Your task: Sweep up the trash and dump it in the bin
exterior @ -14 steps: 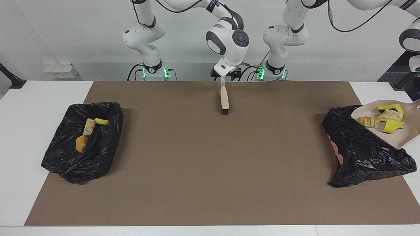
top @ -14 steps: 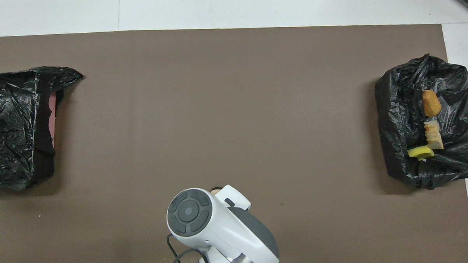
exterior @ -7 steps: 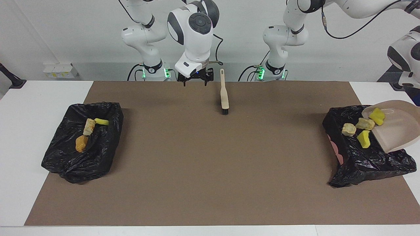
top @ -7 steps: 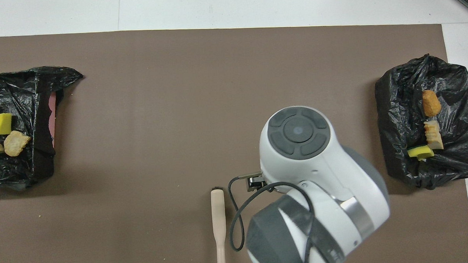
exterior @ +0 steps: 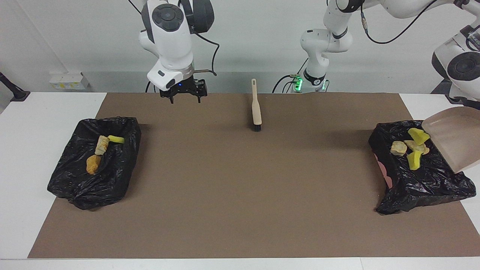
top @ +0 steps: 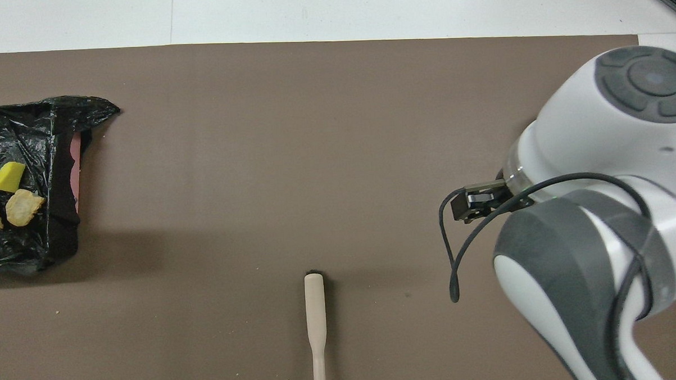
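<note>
The beige dustpan (exterior: 455,137) hangs steeply tilted over the black bag-lined bin (exterior: 416,176) at the left arm's end. The left arm's wrist (exterior: 459,65) is above it; its gripper is past the view's edge. Yellow sponge pieces (exterior: 414,159) and tan chunks (exterior: 398,148) lie in that bin, with one yellow piece (exterior: 418,135) at the pan's lip. They also show in the overhead view (top: 3,176). My right gripper (exterior: 184,98) is open and empty, raised over the mat's edge by the robots. The beige brush (exterior: 256,108) lies on the mat.
A second black-lined bin (exterior: 67,180) at the right arm's end holds three scraps (exterior: 93,164). The brown mat (exterior: 240,187) covers most of the table. In the overhead view the right arm (top: 597,203) covers that second bin, and the brush handle (top: 315,320) shows.
The right gripper rose and swung toward the right arm's end. The dustpan tipped steeper and its scraps slid into the bin.
</note>
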Controlling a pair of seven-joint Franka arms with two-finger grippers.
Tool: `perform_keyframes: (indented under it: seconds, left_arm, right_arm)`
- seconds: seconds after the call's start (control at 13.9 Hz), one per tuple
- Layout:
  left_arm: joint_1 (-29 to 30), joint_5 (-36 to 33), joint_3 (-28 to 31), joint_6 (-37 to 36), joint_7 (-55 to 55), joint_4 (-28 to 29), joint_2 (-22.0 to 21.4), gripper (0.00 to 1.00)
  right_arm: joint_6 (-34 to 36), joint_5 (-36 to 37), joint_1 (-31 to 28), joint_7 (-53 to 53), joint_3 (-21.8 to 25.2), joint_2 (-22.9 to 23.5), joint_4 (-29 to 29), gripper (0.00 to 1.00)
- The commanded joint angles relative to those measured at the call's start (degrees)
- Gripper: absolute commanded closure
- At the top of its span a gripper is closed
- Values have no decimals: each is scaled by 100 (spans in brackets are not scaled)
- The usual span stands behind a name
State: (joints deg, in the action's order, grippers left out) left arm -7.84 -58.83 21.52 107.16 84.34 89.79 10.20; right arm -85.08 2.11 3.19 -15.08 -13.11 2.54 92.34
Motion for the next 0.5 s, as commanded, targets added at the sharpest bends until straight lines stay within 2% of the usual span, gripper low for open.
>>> perform_keyframes:
  seconds: [0.0,0.14,0.29,0.43]
  left_arm:
    - [63,194,-410,-519,-250,74,-256,100]
    - [63,809,-683,-888,-531,65,-256,100]
    - [63,1397,-886,-1222,-1110,83,-299,100]
    - [46,2240,-1000,-1408,-1848,170,-369,100]
  right_arm:
    - [97,210,-431,338,1,-69,-75,0]
    - [53,473,-748,671,-8,-78,-75,0]
    - [27,431,-1099,972,80,-78,-75,0]
    - [79,413,-1154,972,89,-78,-276,0]
